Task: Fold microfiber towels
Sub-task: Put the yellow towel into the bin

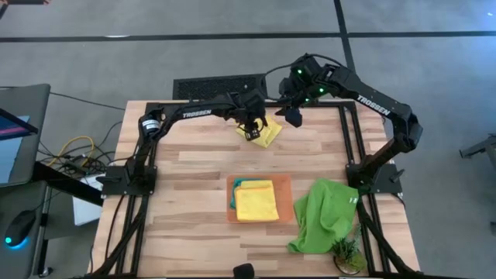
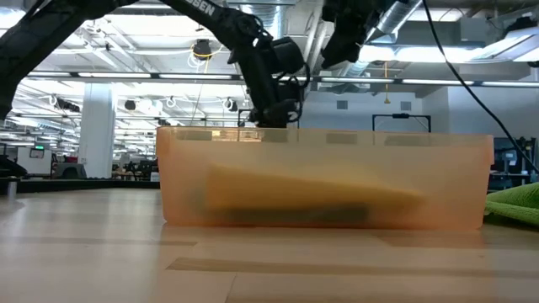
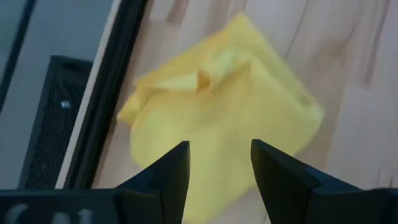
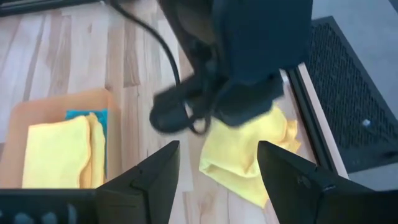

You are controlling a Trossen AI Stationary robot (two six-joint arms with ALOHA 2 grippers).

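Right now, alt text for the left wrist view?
A crumpled, partly folded yellow towel lies on the wooden table near its black frame edge. The left gripper hangs above it, dark fingers apart with nothing between them.

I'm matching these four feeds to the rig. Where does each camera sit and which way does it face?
High: overhead, straight down; both arms, table, orange tray.
Low: table-top height, level across; tray wall near, arms above.
Left wrist: past the open left gripper onto the loose yellow towel.
Right wrist: past the open right gripper; same towel, left arm over it.
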